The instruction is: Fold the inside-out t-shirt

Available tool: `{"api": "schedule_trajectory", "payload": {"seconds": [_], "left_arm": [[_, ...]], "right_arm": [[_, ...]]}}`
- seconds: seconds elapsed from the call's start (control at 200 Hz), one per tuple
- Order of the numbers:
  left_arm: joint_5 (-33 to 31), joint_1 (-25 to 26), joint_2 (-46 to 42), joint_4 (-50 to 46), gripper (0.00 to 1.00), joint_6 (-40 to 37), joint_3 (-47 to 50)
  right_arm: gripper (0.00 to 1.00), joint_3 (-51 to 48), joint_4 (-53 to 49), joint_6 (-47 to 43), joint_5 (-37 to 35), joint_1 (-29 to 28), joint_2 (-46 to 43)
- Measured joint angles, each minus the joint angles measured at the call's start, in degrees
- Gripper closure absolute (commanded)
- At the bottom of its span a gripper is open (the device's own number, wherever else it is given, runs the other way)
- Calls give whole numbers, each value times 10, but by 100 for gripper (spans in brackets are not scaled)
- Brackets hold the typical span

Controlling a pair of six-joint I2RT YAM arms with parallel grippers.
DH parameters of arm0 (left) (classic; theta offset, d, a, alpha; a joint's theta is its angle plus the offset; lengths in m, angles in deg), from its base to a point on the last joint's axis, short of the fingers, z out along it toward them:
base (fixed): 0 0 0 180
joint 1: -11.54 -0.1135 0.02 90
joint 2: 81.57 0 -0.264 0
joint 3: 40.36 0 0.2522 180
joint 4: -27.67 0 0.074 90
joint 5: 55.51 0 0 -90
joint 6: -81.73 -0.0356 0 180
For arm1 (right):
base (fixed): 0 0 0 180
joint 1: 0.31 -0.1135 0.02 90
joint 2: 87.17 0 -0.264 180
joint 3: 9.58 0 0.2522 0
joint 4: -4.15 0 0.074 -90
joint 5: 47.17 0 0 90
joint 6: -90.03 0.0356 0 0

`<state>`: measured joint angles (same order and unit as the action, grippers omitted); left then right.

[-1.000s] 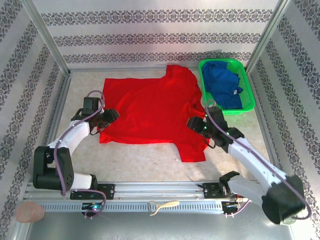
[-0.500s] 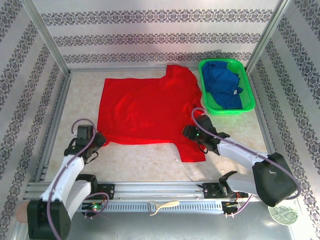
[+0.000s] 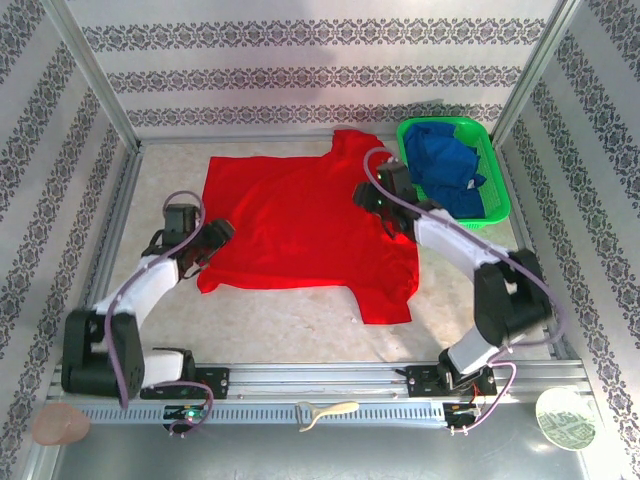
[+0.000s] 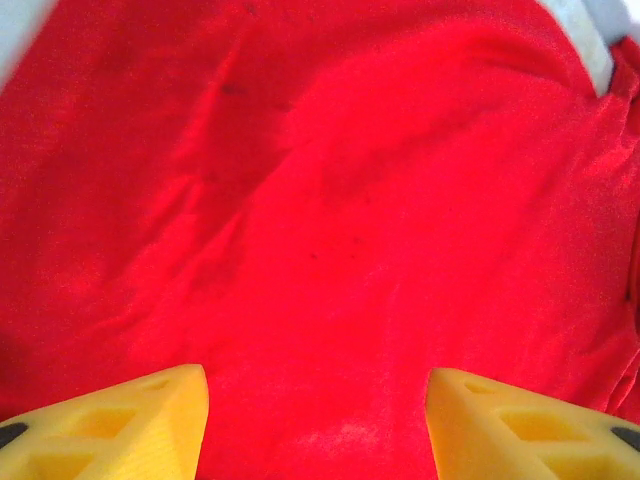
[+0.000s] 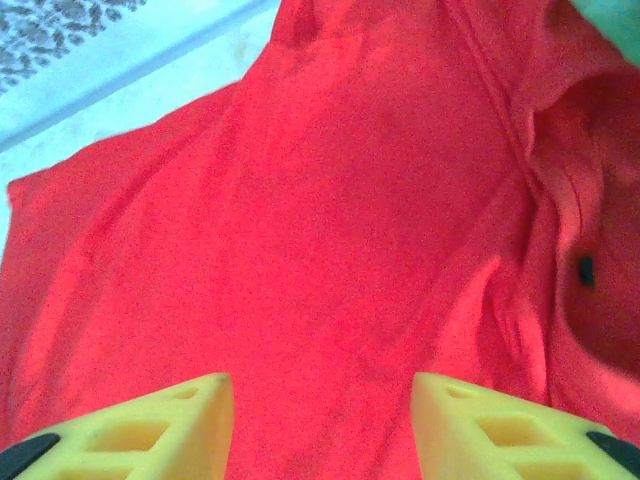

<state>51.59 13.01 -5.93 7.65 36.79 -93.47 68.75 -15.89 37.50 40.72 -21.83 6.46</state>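
Shirt [image 3: 300,230] spread flat on table [image 3: 280,315], collar end beside basket [image 3: 497,212]. Thin, limp, light cloth; likely bunches if dragged. Left gripper [image 3: 214,234] over near hem corner, right gripper [image 3: 366,196] by collar; both jaws spread, pinching nothing. Best hold: pinch hem corners and shoulder seams

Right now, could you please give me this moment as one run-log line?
t-shirt spread, unfolded | left fingers open at its left edge | right fingers open near collar
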Motion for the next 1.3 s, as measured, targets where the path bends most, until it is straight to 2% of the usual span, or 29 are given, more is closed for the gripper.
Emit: {"api": "schedule_trajectory", "payload": {"seconds": [0.235,0.46,0.59,0.849,1.019,1.299], "left_arm": [[16,10,129,46,40,20,-3],[-22,2,136,38,39,16,-12],[-26,-31,135,38,39,12,-7],[-25,-154,118,33,39,-13,5],[2,-158,96,16,39,-13,10],[38,-153,5,1,38,-8,23]], "right_arm": [[49,142,-45,-13,-46,50,148],[49,153,-73,-37,-26,81,157],[46,133,-73,-50,0,68,123],[44,96,-72,-76,3,31,61],[43,82,-77,-92,3,5,69],[43,46,-90,-120,19,-33,113]]}}
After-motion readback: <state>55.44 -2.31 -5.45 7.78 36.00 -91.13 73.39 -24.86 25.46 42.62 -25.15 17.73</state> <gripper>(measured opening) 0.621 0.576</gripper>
